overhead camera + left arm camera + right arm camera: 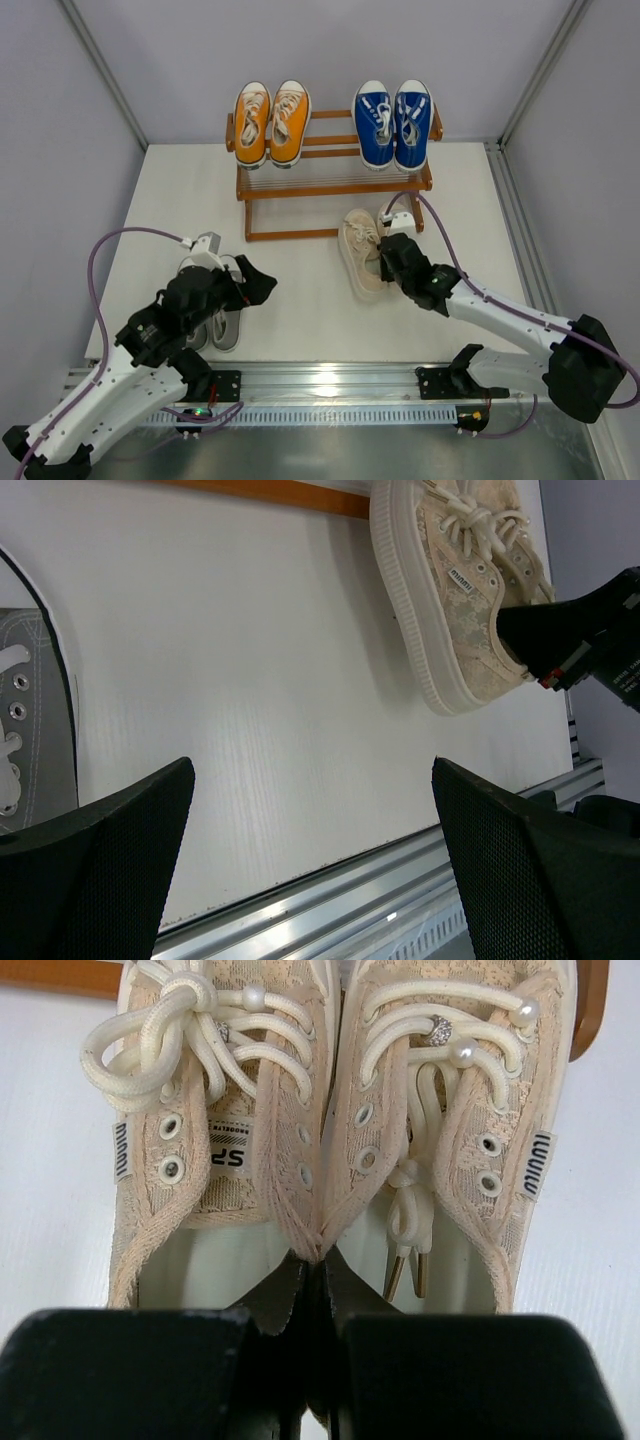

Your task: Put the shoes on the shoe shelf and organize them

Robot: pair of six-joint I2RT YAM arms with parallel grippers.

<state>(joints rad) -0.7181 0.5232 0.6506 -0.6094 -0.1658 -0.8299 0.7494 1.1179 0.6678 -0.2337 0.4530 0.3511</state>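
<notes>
The orange pair [271, 122] and the blue pair [393, 122] stand on the top tier of the wooden shoe shelf [335, 186]. The cream pair [362, 250] hangs just above the table in front of the shelf's right half. My right gripper [322, 1270] is shut on the two inner collar walls of the cream shoes [330, 1110], pinching them together; it also shows in the top view [392, 256]. The grey pair [220, 325] lies at the near left, mostly hidden under my left gripper [250, 285], which is open and empty; one grey shoe [25, 730] shows at the left edge of the left wrist view.
The shelf's lower tier [330, 200] holds nothing. An aluminium rail [330, 385] runs along the near table edge. Grey walls close in both sides and the back. The cream pair also shows in the left wrist view [460, 590].
</notes>
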